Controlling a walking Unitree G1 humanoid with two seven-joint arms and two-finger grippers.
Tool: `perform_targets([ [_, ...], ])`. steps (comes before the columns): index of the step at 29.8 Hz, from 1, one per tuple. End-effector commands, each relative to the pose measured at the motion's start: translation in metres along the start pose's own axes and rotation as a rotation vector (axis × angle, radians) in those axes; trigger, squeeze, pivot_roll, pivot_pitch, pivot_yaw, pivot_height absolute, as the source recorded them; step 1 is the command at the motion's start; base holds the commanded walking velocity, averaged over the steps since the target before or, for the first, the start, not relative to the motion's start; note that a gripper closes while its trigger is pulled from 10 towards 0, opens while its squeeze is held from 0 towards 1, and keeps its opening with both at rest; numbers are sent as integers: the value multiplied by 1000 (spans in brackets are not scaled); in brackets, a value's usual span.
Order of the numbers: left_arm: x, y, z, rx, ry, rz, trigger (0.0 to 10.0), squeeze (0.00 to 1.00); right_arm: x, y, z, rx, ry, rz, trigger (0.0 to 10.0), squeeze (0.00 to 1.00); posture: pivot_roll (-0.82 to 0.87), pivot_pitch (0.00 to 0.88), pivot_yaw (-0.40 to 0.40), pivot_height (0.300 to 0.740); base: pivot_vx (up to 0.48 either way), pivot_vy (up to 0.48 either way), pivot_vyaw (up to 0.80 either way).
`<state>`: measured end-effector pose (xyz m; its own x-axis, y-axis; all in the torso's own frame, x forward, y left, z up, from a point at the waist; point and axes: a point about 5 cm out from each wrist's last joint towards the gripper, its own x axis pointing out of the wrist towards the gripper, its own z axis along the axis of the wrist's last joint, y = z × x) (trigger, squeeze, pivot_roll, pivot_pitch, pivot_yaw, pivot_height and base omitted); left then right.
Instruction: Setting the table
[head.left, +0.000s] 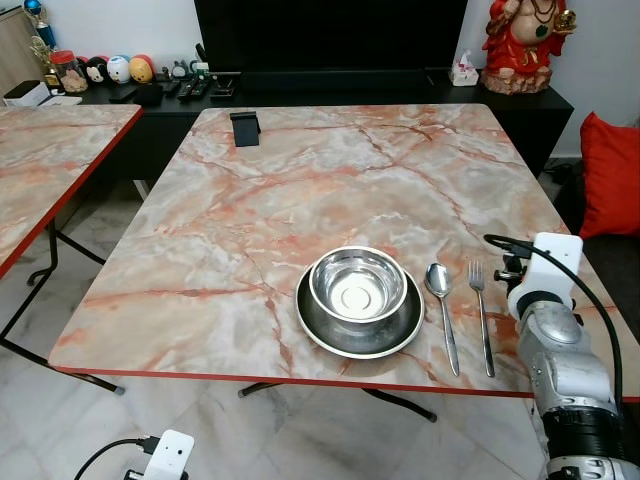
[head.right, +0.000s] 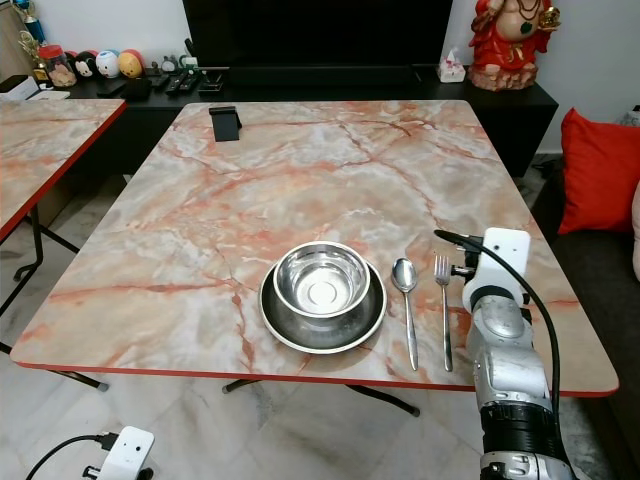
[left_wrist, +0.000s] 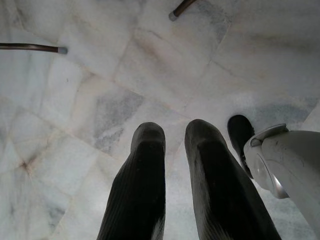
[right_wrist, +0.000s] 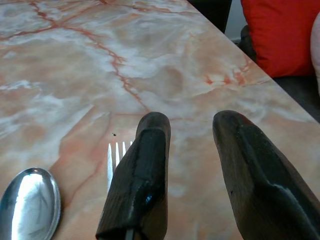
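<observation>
1. Your right gripper (right_wrist: 187, 150) is open and holds nothing; it hovers just to the right of the fork (head.left: 481, 313). If you pull back carelessly, one finger can drag the fork crooked.
2. The spoon (head.left: 442, 308) lies just beside the fork; a pushed fork can knock it.
3. Farther in, the bowl (head.left: 357, 284) sits in the plate (head.left: 312, 322) near the table (head.left: 300, 170) edge; a bump can slide them off.
4. Your left gripper (left_wrist: 175, 145) hangs idle, slightly open, over the floor.

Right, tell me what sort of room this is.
Most likely a home living room doubling as a dining area: a marble-pattern folding table laid with a bowl, a large TV on a low black cabinet, and a red cushion.
</observation>
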<state>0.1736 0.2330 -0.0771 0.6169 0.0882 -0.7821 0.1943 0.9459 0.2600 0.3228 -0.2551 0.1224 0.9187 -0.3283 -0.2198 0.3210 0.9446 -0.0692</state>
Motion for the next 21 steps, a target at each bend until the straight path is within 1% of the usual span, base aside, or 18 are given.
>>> perform_targets([
  [1, -1, 3, -4, -8, 15, 3, 10000, 0, 1, 3, 6, 5, -11, 9, 10000, 0, -23, 0, 37, 740, 0, 0, 0],
  [3, -1, 3, -4, -9, 16, 2, 10000, 0, 3, -1, -3, -23, 39, -7, 10000, 0, -23, 0, 37, 740, 0, 0, 0],
  [4, -1, 3, -4, -11, 16, 1, 10000, 0, 4, -5, -9, -42, 82, -9, 10000, 0, -22, 0, 38, 740, 0, 0, 0],
  [10, -1, 3, -4, -15, 17, -3, 10000, 0, 6, -12, -21, -114, 184, 20, 10000, 0, -24, 0, 38, 740, 0, 0, 0],
  [13, -1, 2, -4, -15, 17, -3, 10000, 0, 7, -13, -22, -128, 196, 22, 10000, 0, -23, 0, 38, 740, 0, 0, 0],
  [17, -1, 3, -4, -16, 16, -4, 10000, 0, 10, -13, -24, -152, 248, 60, 10000, 0, -22, 0, 38, 740, 0, 0, 0],
  [21, -1, 2, -4, -18, 17, -5, 10000, 0, 11, -14, -24, -164, 253, 64, 10000, 0, -22, 0, 38, 740, 0, 0, 0],
])
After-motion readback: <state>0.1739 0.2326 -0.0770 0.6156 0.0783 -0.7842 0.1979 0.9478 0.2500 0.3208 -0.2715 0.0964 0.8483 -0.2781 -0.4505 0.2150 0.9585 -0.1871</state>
